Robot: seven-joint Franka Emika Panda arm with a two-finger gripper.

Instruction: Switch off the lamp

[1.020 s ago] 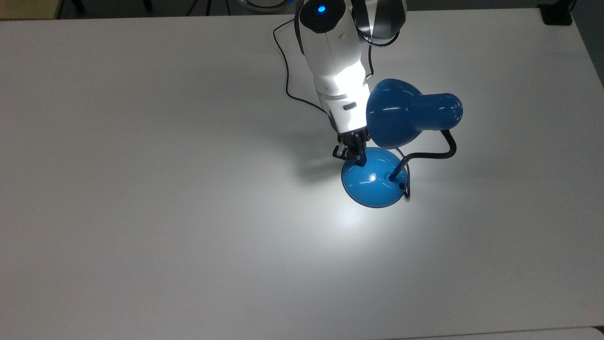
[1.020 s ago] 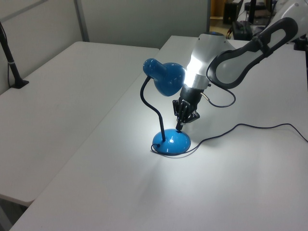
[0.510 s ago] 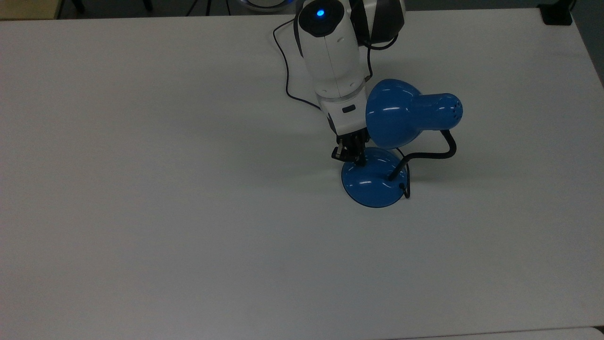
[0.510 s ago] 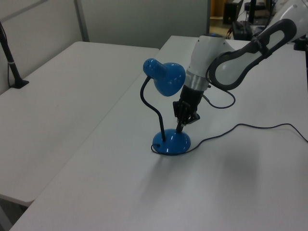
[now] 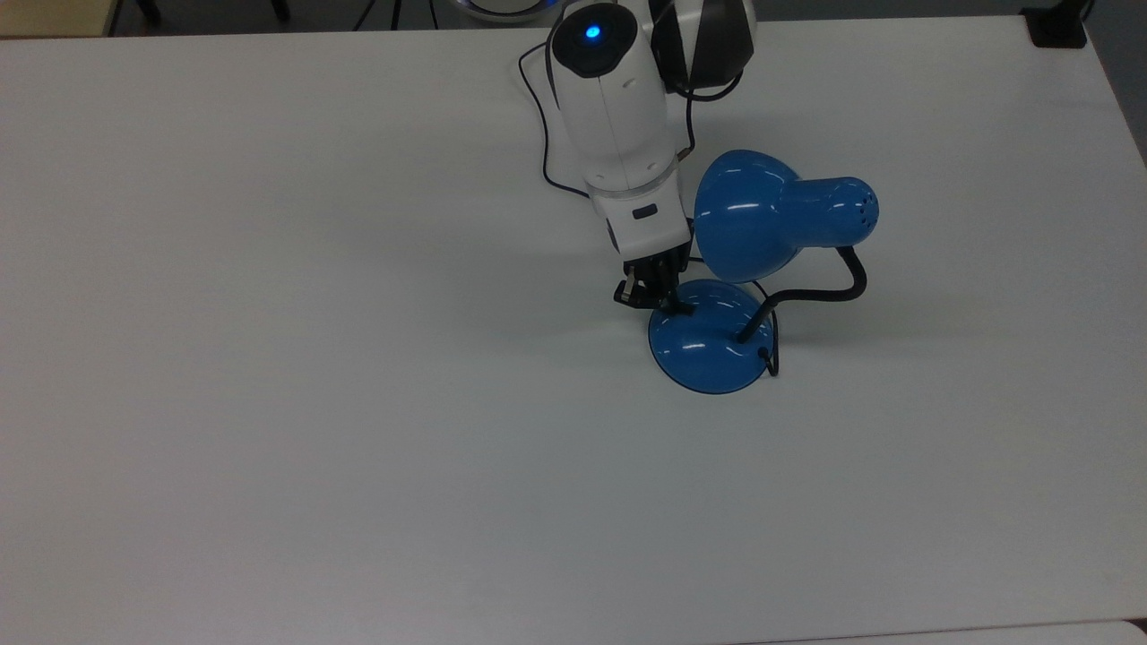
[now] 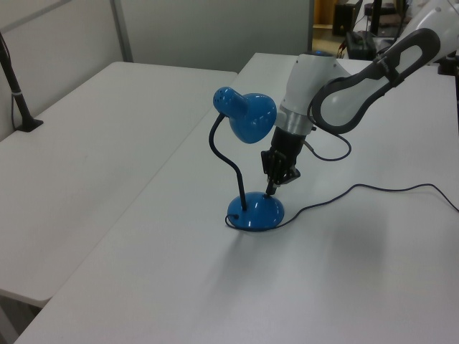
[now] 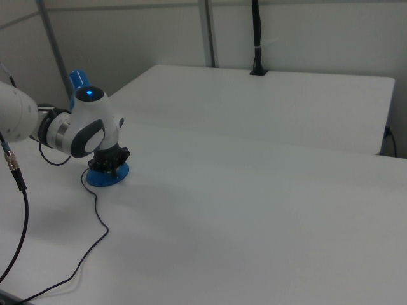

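White table [image 5: 269,358], one unlit blue lamp [image 5: 712,336], one gripper [image 5: 668,303] at its base, fingers closed

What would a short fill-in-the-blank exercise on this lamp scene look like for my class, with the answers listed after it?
1. The lamp has a shade and base coloured ____.
2. In the top view, the gripper is at the base's upper ____ edge.
3. No glow falls on the table, so the lamp is switched ____.
4. A thin dark cord trails across the table toward the left view's ____.

Missing words: blue; left; off; right
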